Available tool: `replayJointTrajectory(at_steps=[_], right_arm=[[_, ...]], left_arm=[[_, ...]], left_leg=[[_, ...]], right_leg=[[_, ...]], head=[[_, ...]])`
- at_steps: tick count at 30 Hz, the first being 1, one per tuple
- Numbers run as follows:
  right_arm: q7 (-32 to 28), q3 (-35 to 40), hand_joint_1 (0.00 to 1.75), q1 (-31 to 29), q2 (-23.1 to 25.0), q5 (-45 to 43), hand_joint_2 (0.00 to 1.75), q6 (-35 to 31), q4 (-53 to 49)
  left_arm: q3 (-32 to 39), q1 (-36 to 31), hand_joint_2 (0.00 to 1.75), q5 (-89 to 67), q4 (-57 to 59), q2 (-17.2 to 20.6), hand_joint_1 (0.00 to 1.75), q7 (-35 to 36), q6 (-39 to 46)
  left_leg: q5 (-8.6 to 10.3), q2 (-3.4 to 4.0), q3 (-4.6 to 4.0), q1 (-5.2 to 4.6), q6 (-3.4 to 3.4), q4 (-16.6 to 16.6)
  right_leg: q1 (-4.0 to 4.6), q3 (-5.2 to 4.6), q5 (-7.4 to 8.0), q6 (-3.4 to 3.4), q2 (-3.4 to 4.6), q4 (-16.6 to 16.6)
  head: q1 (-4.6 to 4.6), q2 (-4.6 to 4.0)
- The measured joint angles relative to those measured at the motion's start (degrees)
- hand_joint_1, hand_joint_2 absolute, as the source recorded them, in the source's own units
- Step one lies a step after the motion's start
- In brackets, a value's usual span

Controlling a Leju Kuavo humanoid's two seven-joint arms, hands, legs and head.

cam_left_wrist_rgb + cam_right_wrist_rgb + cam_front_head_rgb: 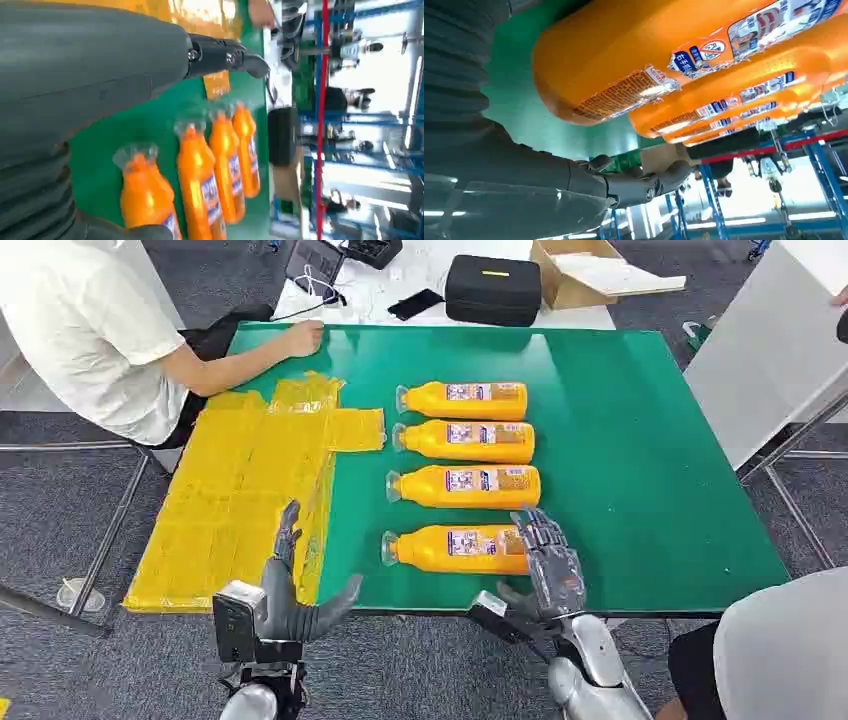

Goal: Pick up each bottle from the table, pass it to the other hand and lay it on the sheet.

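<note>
Yellow sheet (pixel 240 490) on green table (pixel 650 440) left side. Left hand (pixel 295 590) empty, fingers spread, at sheet's near edge. 4 orange bottles (pixel 465 475) lying in row mid-table. Right hand (pixel 550 560) fingers apart, over nearest bottle (pixel 455 549) base, not holding.

a green-topped bench (pixel 640 440) stands on dark grey carpet (pixel 60 520). behind it, a white table (pixel 420 285) carries a black case (pixel 493 288), an open cardboard box (pixel 575 275) and a phone (pixel 415 303). blue metal racking (pixel 360 125) stands farther back in bright light.

Green table (pixel 640 440): four orange bottles (pixel 468 443), yellow sheet (pixel 235 500)
</note>
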Motion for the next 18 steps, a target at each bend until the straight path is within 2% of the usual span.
replayJointTrajectory(at_steps=[5,13,18], right_arm=[[0.8,0.0,0.00,-3.0,-0.3,-0.6,1.75,1.9,3.5],[5.6,0.3,0.00,-5.5,-1.3,0.6,1.75,8.5,7.1],[6.4,1.0,0.00,-6.4,-1.8,1.0,1.75,9.6,7.7]], left_arm=[[-0.2,0.0,1.75,3.2,-1.5,0.1,0.00,2.5,-4.9],[-1.3,0.6,1.75,2.9,-3.4,0.5,0.00,8.1,-5.3],[-1.7,0.8,1.75,3.2,-4.1,0.6,0.00,9.3,-5.5]], left_leg=[[0.00,0.00,0.01,0.00,0.00,0.0],[0.00,0.00,0.02,0.00,0.00,0.0],[-0.01,0.00,0.05,0.00,0.01,0.0]], right_leg=[[0.00,0.00,0.00,0.00,0.00,0.0],[0.00,0.01,0.00,0.01,0.01,0.0],[0.00,0.03,0.00,0.00,0.01,0.0]], head=[[-0.02,0.00],[-0.04,0.00],[-0.04,0.00]])
